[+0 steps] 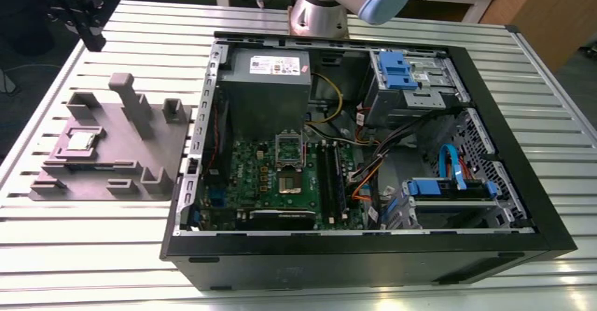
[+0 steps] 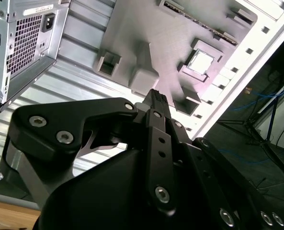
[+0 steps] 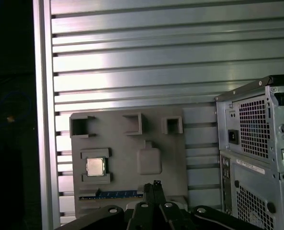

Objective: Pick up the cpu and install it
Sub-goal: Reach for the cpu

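Observation:
The cpu point(image 1: 82, 141), a small silver-topped square chip, lies flat in a recess of the grey holder block point(image 1: 121, 157) on the slatted table at the exterior view's left. It also appears in both wrist views point(image 2: 200, 62) point(image 3: 95, 166). My gripper point(image 1: 91, 35) hangs high above the table beyond the holder, well clear of the chip. In both wrist views its black fingers point(image 3: 153, 186) point(image 2: 156, 98) are pressed together with nothing between them. Inside the open computer case point(image 1: 485, 101), the motherboard socket point(image 1: 287, 183) sits with its metal frame raised.
The case stands to the exterior view's right of the holder, with a grey power supply point(image 1: 265, 66), blue drive brackets point(image 1: 396, 70) and loose cables point(image 1: 373, 157) inside. Upright posts point(image 1: 124, 91) rise from the holder. A memory stick point(image 3: 115, 194) lies along the holder's edge. The arm's base point(image 1: 322, 10) stands behind the case.

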`<state>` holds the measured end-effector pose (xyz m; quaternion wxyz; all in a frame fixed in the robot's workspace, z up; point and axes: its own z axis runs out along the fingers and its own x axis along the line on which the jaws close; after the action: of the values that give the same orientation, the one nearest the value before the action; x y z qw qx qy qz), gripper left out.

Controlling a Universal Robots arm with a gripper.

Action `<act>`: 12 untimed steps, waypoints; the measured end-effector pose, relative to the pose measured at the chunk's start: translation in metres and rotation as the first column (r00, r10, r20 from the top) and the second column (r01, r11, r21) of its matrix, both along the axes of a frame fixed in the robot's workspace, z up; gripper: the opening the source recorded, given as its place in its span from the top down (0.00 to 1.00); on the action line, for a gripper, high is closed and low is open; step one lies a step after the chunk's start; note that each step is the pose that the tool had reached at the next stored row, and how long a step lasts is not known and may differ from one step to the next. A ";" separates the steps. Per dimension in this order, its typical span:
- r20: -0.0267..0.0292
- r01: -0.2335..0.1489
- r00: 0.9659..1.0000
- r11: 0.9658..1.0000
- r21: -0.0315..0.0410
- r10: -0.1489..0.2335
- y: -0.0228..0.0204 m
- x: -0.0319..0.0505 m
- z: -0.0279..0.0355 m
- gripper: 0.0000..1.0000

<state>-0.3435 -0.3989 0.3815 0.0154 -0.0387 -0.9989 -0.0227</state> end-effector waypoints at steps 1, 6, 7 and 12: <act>0.000 0.000 1.000 1.000 0.000 0.000 0.0000 -0.0010 -0.0001 0.90; 0.000 0.000 1.000 1.000 0.000 0.000 0.0000 -0.0056 -0.0003 0.90; 0.000 0.000 1.000 1.000 0.000 0.000 0.0000 -0.0066 -0.0003 0.90; 0.000 0.000 1.000 1.000 0.000 0.000 0.0000 -0.0127 -0.0006 0.90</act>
<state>-0.3561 -0.3989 0.3809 0.0154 -0.0387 -0.9989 -0.0227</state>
